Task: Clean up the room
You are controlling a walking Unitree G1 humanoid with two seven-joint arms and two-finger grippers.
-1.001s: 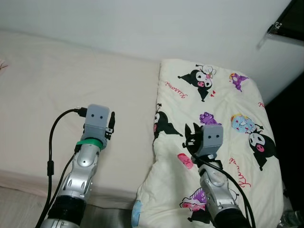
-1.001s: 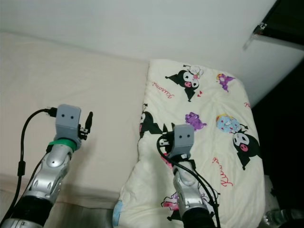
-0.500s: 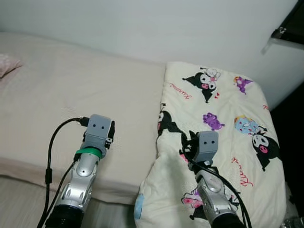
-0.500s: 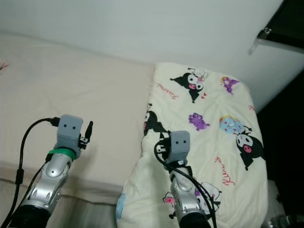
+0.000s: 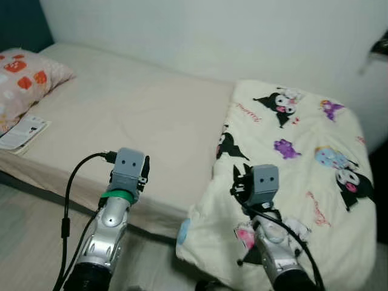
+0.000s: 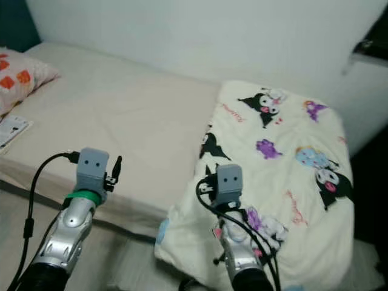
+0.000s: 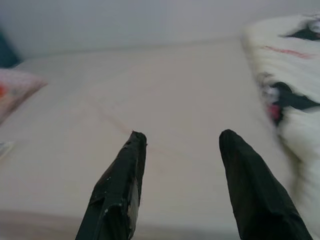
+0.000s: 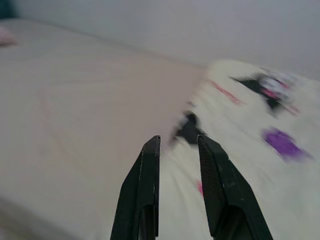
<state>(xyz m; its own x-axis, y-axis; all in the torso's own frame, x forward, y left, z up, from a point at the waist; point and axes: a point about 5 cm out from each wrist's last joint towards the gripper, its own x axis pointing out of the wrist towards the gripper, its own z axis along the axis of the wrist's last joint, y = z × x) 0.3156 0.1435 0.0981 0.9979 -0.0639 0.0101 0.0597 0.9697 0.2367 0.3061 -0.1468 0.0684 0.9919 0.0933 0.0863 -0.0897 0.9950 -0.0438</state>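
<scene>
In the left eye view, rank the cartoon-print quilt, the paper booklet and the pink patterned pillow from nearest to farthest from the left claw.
From the left claw:
1. Cartoon-print quilt, folded on the bed to the robot's right.
2. Paper booklet, far left by the mattress edge.
3. Pink patterned pillow, far left corner, beyond the booklet.

Beige bed (image 5: 139,115), cartoon-print quilt (image 5: 303,176) folded at its right end, patterned pillow (image 5: 21,76) far left

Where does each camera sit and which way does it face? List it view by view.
Head eyes: look forward and down at the bed, folded quilt, pillow; both arms show.
Left wrist: along the open left gripper over the sheet.
Right wrist: along the right gripper toward the quilt's edge.
All share bed and quilt.
</scene>
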